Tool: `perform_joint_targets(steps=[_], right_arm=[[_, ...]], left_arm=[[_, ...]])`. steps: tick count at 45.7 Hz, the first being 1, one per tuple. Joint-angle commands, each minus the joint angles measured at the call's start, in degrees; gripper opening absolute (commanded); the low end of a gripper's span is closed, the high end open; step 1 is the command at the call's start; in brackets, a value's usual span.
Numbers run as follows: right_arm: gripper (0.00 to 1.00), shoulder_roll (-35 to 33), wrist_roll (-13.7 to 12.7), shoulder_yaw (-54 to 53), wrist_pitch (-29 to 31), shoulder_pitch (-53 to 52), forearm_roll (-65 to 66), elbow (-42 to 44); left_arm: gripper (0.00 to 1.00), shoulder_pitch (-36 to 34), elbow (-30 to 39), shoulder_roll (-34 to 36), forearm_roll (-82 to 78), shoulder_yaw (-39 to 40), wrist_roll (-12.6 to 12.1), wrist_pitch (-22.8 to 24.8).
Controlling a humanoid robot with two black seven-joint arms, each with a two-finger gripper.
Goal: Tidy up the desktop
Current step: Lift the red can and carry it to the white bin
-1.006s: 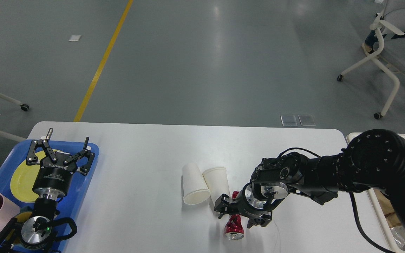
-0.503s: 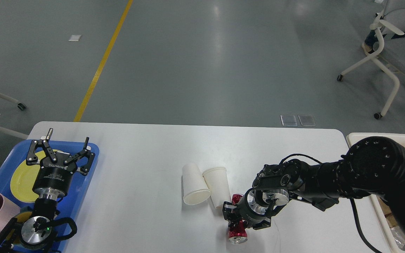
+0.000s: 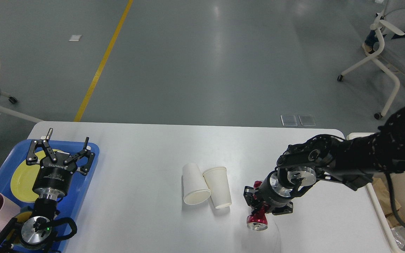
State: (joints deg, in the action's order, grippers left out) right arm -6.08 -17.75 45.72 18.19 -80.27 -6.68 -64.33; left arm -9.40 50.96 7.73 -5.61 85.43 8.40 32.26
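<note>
The right pincer (image 3: 256, 207) was pinching a red can (image 3: 257, 218), probably crushed, near the white desk (image 3: 146, 168)'s front edge, just right of two paper cups (image 3: 206, 186). The left pincer (image 3: 60, 154) hung spread over the blue tray (image 3: 86, 189) at the desk's left end.

I'm working in what looks like a lab or industrial hall: a wide grey polished floor (image 3: 202, 59) beyond the desktop (image 3: 146, 211), a yellow line (image 3: 102, 63) painted across it, wheeled chairs (image 3: 388, 52) at its edges
</note>
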Motion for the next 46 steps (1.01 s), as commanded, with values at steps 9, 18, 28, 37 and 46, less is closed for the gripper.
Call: perform_joint_targets(steps=[9,18,28,37,46], right_arm=[[0.0,-6.6,1.3,20.9,6.8,-29.9,-5.4,-20.5],[0.0,-9.5,6.3,29.9,15.8,-50.1,-6.0,-29.5],[0.0,-10.1,15.5,40.8,24.5,-63.6,-5.9,-32.5],[0.0,-12.1,15.3,46.2,21.3,-62.6,-5.4,-31.6],[0.0,-17.6,14.9,51.4,7.9,-51.2,-5.2,-27.1]], left_arm=[[0.96,0.0,0.0,0.0,0.0,0.0,0.0,0.0],[0.96,0.0,-0.1,0.0,0.0,0.0,0.0,0.0],[0.96,0.0,0.0,0.0,0.1,0.0,0.0,0.0],[0.96,0.0,-0.1,0.0,0.1,0.0,0.0,0.0],[0.96,0.0,-0.1,0.0,0.0,0.0,0.0,0.0]])
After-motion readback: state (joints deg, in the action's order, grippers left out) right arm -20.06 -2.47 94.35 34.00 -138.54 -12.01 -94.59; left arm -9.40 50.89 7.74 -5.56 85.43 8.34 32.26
